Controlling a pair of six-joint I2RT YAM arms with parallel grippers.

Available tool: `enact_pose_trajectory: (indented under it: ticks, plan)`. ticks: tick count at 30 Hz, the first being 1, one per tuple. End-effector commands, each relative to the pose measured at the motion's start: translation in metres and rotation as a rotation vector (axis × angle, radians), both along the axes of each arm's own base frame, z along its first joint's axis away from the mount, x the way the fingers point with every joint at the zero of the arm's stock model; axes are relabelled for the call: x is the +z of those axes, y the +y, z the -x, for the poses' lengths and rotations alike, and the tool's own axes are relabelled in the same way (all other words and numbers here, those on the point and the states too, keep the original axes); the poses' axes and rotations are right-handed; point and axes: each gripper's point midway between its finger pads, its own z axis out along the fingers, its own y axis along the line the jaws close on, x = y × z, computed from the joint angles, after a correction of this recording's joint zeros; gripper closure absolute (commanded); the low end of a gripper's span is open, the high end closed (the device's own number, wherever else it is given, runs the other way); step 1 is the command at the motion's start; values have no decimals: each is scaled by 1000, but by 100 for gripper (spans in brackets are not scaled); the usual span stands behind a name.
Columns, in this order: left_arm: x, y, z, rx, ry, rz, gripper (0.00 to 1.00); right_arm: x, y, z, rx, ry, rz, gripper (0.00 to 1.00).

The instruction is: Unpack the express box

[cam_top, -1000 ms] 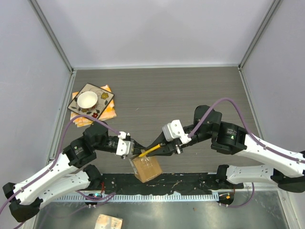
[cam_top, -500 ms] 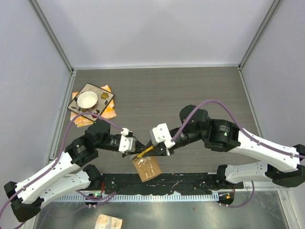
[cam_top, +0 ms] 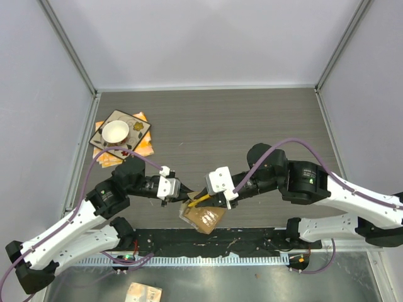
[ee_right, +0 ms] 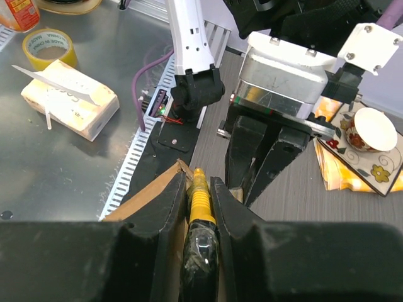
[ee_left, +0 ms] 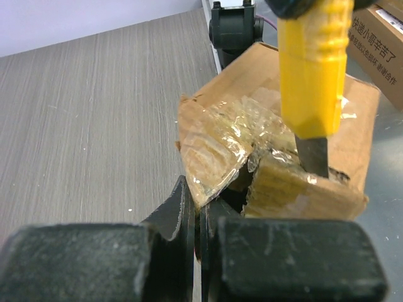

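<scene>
The express box (cam_top: pixel 203 217), a small brown taped parcel, hangs tilted in the air above the table's near edge between both grippers. In the left wrist view the express box (ee_left: pixel 352 145) shows a torn, taped flap (ee_left: pixel 208 148). My left gripper (ee_left: pixel 200 204) is shut on the edge of that flap, seen in the top view too (cam_top: pixel 184 193). My right gripper (ee_right: pixel 200 189) is shut on a yellow utility knife (ee_right: pixel 199 204). The knife's blade (ee_left: pixel 313 154) pokes into the cut seam of the box top. The knife also shows in the top view (cam_top: pixel 200 199).
A flat brown-and-orange card with a white cup (cam_top: pixel 116 132) lies at the table's left. Below the near edge are a black rail, a slotted strip (cam_top: pixel 189 259), a tape roll (ee_right: pixel 49 45) and a wrapped packet (ee_right: pixel 68 97).
The box has tilted and shifted right, with its flap pulled up. My right gripper with the knife moved left toward the box, then a little back right. My left gripper stayed close to the box.
</scene>
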Motion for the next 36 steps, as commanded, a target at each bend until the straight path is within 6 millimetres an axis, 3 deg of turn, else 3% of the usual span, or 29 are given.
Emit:
enact_pose_trajectory:
  ticks: [1, 6, 13, 15, 21, 22, 24, 29, 32, 36]
  plan:
    - [41, 2, 30, -150, -35, 121, 100, -38, -39, -34, -225, -51, 197, 99]
    - [41, 4, 28, -140, -41, 123, 100, -30, -54, -47, -331, -84, 154, 99]
    - [36, 6, 26, -127, -72, 111, 100, -52, -65, -66, -475, -73, 163, 99]
    - [32, 6, 20, -87, -57, 88, 100, -40, -63, -69, -499, -69, 90, 99]
    - [4, 13, -29, 187, -45, -75, 100, -22, -60, -73, -533, -47, -10, 99]
    - [4, 17, -47, 290, -47, -102, 100, -17, -62, -76, -558, -43, -21, 99]
    - [-15, 23, -63, 392, 12, -201, 100, -11, -65, -77, -572, -44, -38, 99]
    - [-35, 36, -99, 630, 108, -378, 100, 10, -80, -90, -668, -65, -107, 99]
    - [-47, 35, -107, 683, 154, -399, 100, 20, -91, -99, -743, -68, -165, 99]
    - [-61, 42, -109, 788, 300, -458, 100, 10, -94, -105, -805, -32, -169, 99]
